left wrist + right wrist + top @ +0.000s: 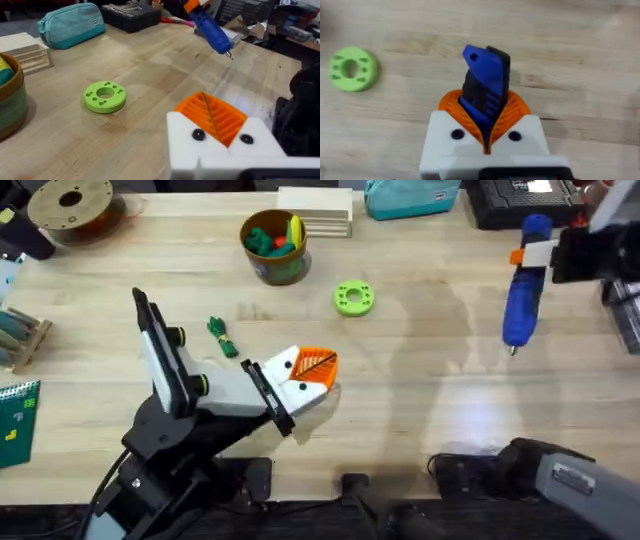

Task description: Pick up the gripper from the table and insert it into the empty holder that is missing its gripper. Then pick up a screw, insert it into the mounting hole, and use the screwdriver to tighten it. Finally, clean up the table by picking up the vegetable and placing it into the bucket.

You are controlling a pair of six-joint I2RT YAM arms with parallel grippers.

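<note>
My left gripper (318, 370) (210, 112) rests low over the middle of the table, shut, its two orange ribbed pads pressed together on white blocks (220, 150). Each block shows a dark screw head or hole. I cannot tell a separate task gripper or empty holder apart from these; a loose screw is out of view. My right gripper (545, 255) (485, 120) is shut on the blue screwdriver (525, 300) (212, 32) (487, 82), held above the table at the far right, tip down. The dark green vegetable (222, 336) lies left of the left gripper. The bucket (273, 247) stands behind it.
A bright green ring disc (353, 298) (104, 96) (352, 69) lies between the bucket and the left gripper. Along the back edge are a wooden block stack (318, 210), a teal pouch (410, 198), a black case (520, 200) and a spool (72, 205).
</note>
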